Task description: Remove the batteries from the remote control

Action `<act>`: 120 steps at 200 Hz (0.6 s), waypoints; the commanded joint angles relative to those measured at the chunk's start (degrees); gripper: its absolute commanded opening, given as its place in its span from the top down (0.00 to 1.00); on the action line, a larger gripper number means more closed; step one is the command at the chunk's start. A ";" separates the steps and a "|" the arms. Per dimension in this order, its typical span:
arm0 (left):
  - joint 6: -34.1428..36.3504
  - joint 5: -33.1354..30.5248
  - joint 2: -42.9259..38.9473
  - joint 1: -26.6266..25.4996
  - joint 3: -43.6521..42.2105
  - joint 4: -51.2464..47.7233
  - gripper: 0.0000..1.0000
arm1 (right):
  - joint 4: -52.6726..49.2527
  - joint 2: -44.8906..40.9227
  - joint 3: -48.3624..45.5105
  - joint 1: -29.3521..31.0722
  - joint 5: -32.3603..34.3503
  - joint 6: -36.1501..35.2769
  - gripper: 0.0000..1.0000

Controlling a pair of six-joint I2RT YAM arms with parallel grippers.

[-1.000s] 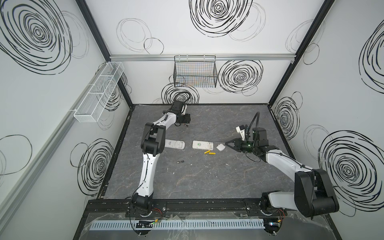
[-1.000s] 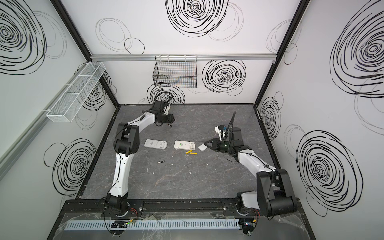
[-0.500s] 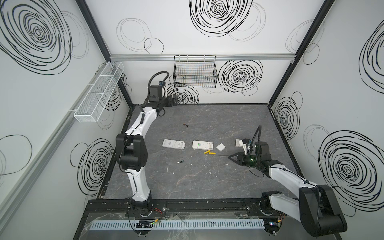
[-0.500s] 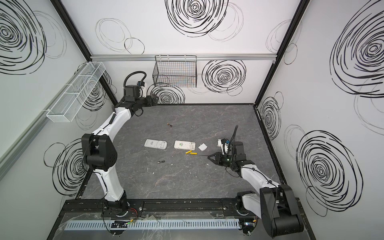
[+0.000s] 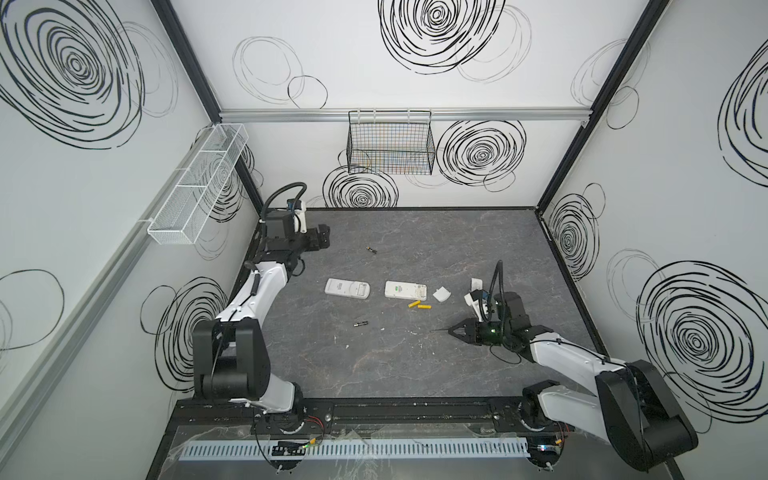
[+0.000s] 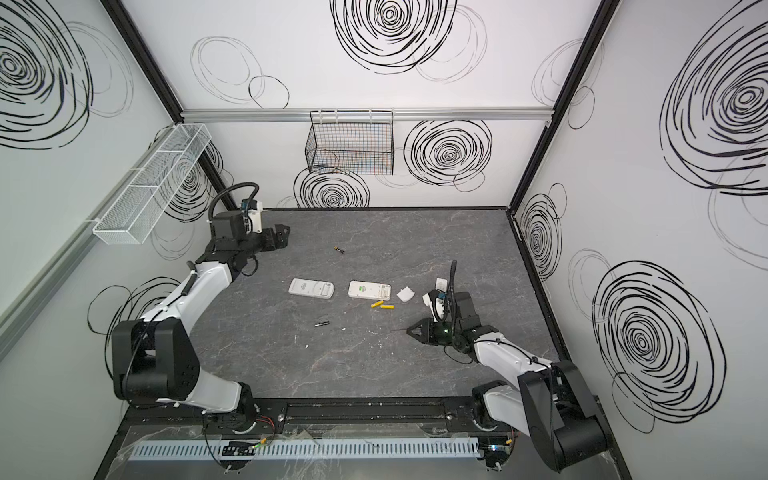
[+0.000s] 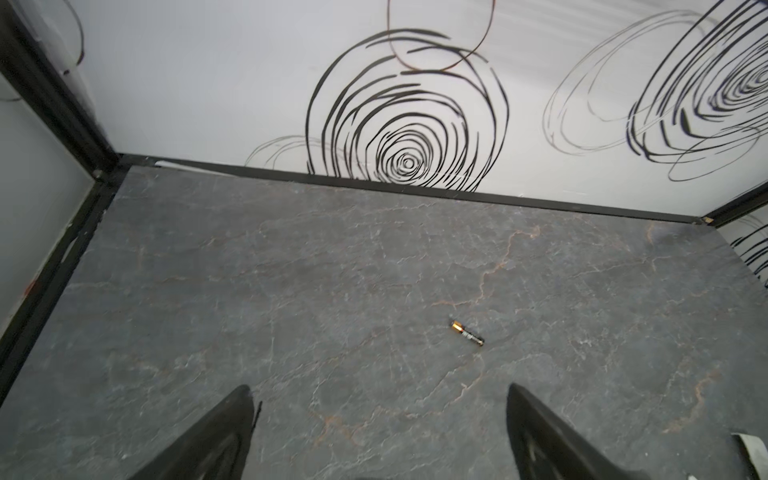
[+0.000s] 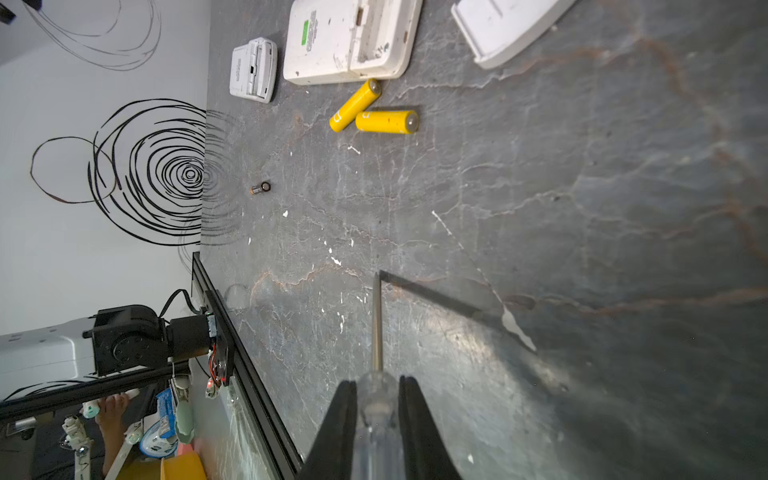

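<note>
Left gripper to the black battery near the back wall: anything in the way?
Nothing visible. In the left wrist view only bare tabletop lies between the open left gripper and the black battery, which lies flat on its own, apart from everything else.

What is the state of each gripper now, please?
Left gripper: open, holding nothing.
Right gripper: closed on the screwdriver.

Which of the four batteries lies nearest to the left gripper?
The black battery behind the remotes, toward the back wall; the other black battery and both yellow batteries lie in front of them.
</note>
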 commanded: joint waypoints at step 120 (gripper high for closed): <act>7.18 9.34 -7.88 3.75 -34.25 39.20 0.04 | -4.21 -0.47 1.77 -6.58 13.89 -1.31 0.39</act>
